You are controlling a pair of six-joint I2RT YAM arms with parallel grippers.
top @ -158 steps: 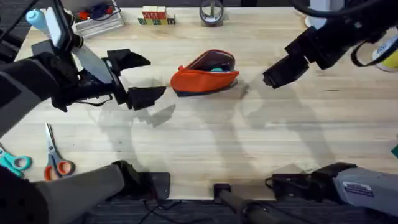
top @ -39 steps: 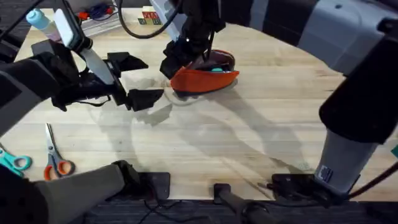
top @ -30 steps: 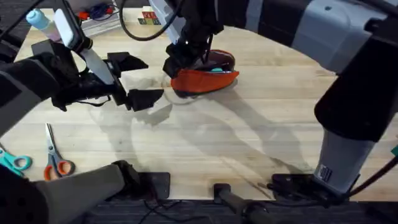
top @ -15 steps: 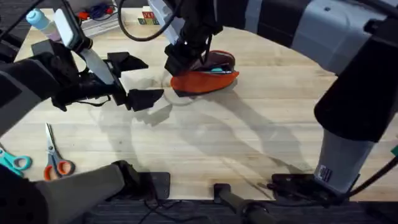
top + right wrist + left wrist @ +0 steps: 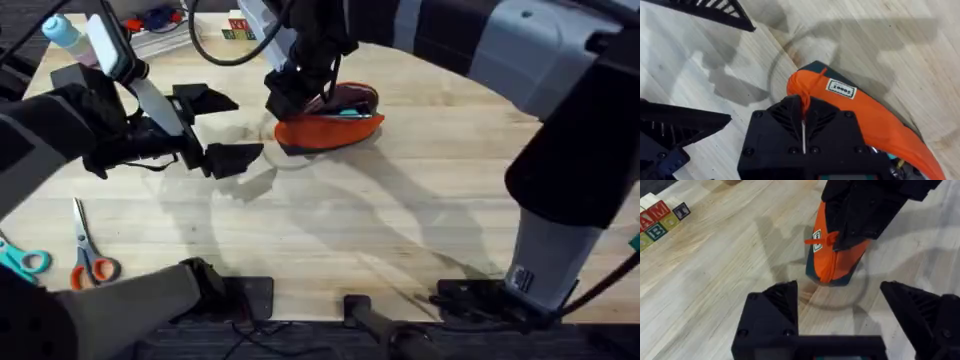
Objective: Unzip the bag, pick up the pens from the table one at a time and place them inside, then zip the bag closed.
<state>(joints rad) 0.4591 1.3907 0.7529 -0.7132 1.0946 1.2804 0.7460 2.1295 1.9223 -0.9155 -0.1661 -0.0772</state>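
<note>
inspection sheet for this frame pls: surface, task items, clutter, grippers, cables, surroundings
Surface: light wooden table, arm shadows across it.
Job's things: orange bag with navy base lies on the table, mouth partly open, something teal inside; orange pull sticks out at its end. Pens: nothing seen on the table.
Clutter: orange-handled scissors and teal-handled scissors at near left; letter blocks and a clear tray at the far edge.
Grippers: right gripper shut on the pull at the bag's end; left gripper open, apart from the bag.
Cables: black cable near the blocks.
Surroundings: dark floor past the table's edges.
</note>
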